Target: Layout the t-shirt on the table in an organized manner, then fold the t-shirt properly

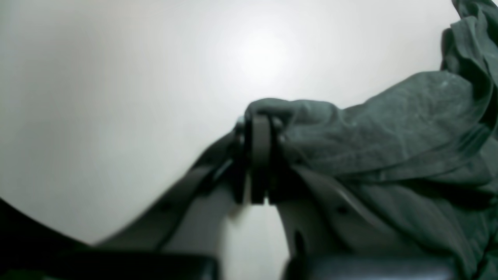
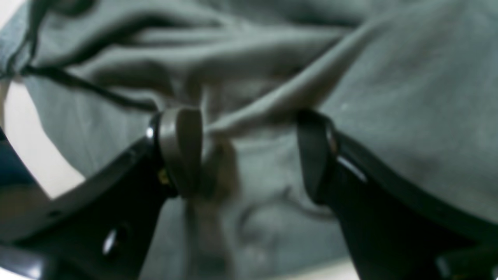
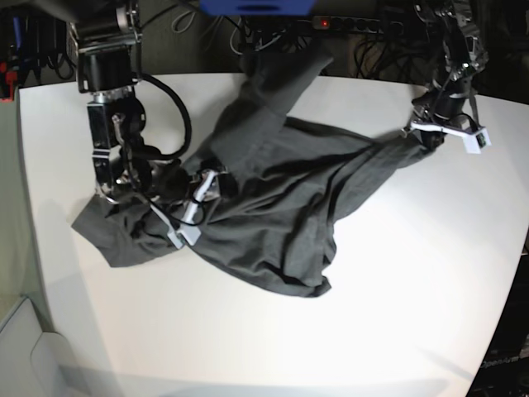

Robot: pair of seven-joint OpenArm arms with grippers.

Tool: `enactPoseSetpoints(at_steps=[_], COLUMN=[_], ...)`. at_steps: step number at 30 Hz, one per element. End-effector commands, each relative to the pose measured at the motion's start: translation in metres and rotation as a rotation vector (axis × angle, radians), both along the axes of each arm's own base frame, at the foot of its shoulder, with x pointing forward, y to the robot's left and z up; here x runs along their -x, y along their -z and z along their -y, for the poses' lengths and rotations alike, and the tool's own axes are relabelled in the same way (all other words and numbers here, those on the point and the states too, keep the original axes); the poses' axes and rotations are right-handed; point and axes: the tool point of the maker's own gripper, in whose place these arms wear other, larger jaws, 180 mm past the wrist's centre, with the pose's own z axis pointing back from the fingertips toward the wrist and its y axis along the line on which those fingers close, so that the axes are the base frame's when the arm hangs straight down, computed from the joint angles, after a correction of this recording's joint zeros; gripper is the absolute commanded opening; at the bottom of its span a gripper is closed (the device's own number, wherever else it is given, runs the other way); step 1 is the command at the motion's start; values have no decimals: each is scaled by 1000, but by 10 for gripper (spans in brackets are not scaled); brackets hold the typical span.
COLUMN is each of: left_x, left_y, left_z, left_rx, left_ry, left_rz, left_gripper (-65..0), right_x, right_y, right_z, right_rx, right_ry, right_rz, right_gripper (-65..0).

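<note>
Base view: wrinkly charcoal t-shirt (image 3: 273, 207) sprawls crumpled across smooth white table (image 3: 397, 314).

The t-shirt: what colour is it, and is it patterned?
Plain dark charcoal grey t-shirt, no pattern; clearest in the base view.

The base view looks down from above the table's (image 3: 397, 281) near side, taking in both arms. Each wrist view peers along its own fingers (image 1: 260, 155) from very close, somewhat blurred. All three share the t-shirt (image 3: 273, 207); only the right wrist view shows little table.
</note>
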Motion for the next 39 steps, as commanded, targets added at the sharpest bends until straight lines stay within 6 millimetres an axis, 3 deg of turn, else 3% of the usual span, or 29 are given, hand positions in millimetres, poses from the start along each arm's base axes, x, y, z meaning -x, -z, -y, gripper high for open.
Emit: enactPoseSetpoints(at_steps=[1,10,16,18,24,25,27,33,39], left_x=[-6,-8,-9,-9,-9,-9,-9,-11,-14], left_y=[-11,-12,-12,-13,-13,-13,-13,-12,-16], left_z=[-3,-3,-3,-3,-4,-4,-4,-5,-6], left_rx=[-19,-19,-20,-20,-22,-22,-22,-19,-23], left_ry=[2,2,1,1,-1,-2,-2,-7,-6], left_rz=[39,43,46,48,50,49,49,50,63], left_gripper=[-647,-647,-647,-647,-647,-647,-647,-647,-647], right_x=[-12,-1,0,-2,-10,-10,-12,-30,-34], right_y=[-7,21,25,23,18,18,18,-26,-60], right_z=[4,-18,-22,-21,-14,-9,-3,7,9], right_rx=[26,349,469,471,488,498,510,530,543], right_ry=[8,-123,-146,-145,-134,-133,-129,-97,-114], right_rz=[43,64,82,88,98,97,100,241,355], right_gripper=[-252,-252,-265,-320,-618,-650,-650,-647,-647])
